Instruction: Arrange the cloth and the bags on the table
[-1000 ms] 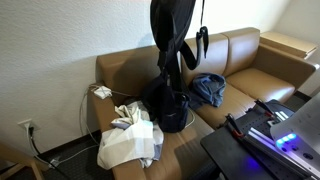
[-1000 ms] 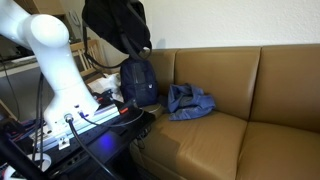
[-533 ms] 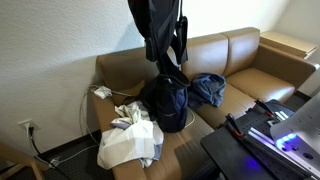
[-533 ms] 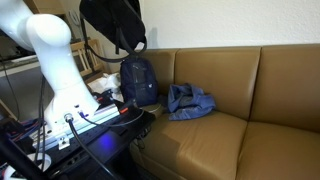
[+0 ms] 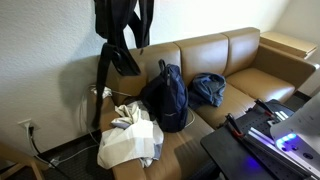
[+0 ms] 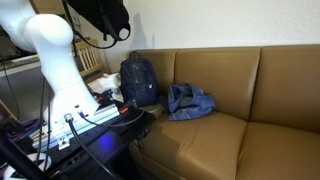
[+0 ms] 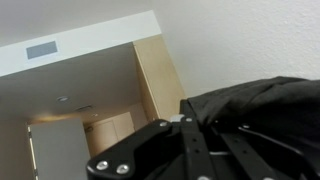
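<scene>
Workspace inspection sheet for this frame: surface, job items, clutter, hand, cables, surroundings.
surface: brown leather couch; no table top seen under the items.
job's things: black bag hanging in the air over the couch's arm end, straps dangling; dark backpack upright on a seat; denim garment crumpled beside it; white tote slumped on the end seat.
clutter: small white item on the couch arm.
hand: hand shut on the black bag's fabric.
cables: cables trailing by the wall near an outlet.
surroundings: white wall; wooden side table; robot arm.
</scene>
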Controlling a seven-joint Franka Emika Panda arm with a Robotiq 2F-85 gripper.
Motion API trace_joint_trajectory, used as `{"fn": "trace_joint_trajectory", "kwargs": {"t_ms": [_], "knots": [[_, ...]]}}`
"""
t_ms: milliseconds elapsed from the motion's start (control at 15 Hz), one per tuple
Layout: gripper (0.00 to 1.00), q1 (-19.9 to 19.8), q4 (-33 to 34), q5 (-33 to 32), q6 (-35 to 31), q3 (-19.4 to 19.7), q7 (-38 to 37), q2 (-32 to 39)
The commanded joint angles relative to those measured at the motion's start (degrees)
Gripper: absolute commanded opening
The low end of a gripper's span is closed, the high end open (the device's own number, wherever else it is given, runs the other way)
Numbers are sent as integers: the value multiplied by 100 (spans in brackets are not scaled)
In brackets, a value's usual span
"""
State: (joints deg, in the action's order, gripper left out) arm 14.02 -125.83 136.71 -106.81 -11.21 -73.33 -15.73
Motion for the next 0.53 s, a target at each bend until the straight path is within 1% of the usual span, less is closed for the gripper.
{"fn": "trace_joint_trajectory", "kwargs": {"t_ms": [0, 67, 267, 333, 400, 467], "knots": [[2, -25, -16, -185, 301, 79, 224, 155], [6, -55, -35, -243, 419, 110, 287, 303], [6, -38, -39, -241, 377, 84, 284, 370], [2, -30, -39, -241, 371, 83, 279, 344], [2, -86, -105, -457, 541, 146, 262, 336], [2, -122, -149, -484, 997, 227, 469, 449]]}}
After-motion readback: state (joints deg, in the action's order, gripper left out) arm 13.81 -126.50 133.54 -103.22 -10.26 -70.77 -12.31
